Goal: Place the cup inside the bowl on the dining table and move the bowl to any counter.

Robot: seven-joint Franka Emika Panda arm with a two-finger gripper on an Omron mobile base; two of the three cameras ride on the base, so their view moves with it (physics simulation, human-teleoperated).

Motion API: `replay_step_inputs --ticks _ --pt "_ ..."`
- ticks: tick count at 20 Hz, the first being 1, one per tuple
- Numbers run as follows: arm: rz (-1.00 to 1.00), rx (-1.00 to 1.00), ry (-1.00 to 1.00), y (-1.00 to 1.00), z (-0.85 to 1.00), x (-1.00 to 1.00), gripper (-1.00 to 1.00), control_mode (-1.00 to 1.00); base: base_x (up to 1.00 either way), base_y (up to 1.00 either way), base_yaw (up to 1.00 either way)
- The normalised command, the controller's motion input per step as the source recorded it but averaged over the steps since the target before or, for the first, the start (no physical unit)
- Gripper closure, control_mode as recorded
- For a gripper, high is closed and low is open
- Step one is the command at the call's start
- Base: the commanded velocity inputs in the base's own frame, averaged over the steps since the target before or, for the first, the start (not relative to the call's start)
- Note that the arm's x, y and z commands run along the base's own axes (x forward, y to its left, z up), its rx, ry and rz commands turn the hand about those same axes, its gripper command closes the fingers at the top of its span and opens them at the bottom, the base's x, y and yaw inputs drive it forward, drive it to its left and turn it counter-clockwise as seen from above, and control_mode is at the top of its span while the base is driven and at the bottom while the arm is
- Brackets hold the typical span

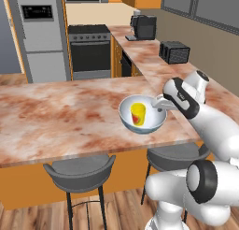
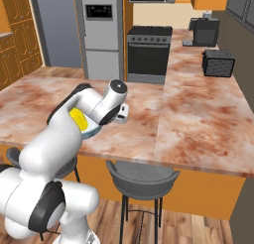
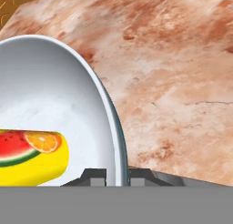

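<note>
The pale blue-white bowl (image 1: 150,123) is at the near right part of the dining table (image 1: 56,117), close to its front edge. The yellow cup (image 1: 138,114) lies on its side inside it, and in the hand view the cup (image 3: 32,161) shows its fruit print. My gripper (image 1: 159,104) comes in from the right and is shut on the bowl's right rim. In the hand view the rim (image 3: 119,141) passes between the two fingertips (image 3: 97,176) of the gripper (image 3: 117,175). In the right base view my arm hides most of the bowl (image 2: 92,131), and a bit of the cup (image 2: 79,120) shows. Whether the bowl rests on the table or hangs just above it, I cannot tell.
A counter (image 1: 154,61) runs along the right wall with a black toaster (image 1: 174,52) and a coffee machine (image 1: 142,27) on it. A stove (image 1: 89,51) and fridge (image 1: 41,32) stand at the back. Grey stools (image 1: 79,170) sit under the table's front edge.
</note>
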Motion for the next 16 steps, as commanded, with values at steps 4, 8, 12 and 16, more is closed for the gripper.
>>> replay_step_inputs --ticks 4,8,12,16 --pt "0.0 0.0 0.0 0.0 0.0 0.0 1.0 -1.0 0.0 0.0 0.0" --pt "0.0 0.0 0.0 0.0 0.0 0.0 1.0 -1.0 0.0 0.0 0.0" --pt "0.0 0.0 0.0 0.0 0.0 0.0 1.0 -1.0 0.0 0.0 0.0" --pt "0.0 0.0 0.0 0.0 0.0 0.0 1.0 -1.0 0.0 0.0 0.0"
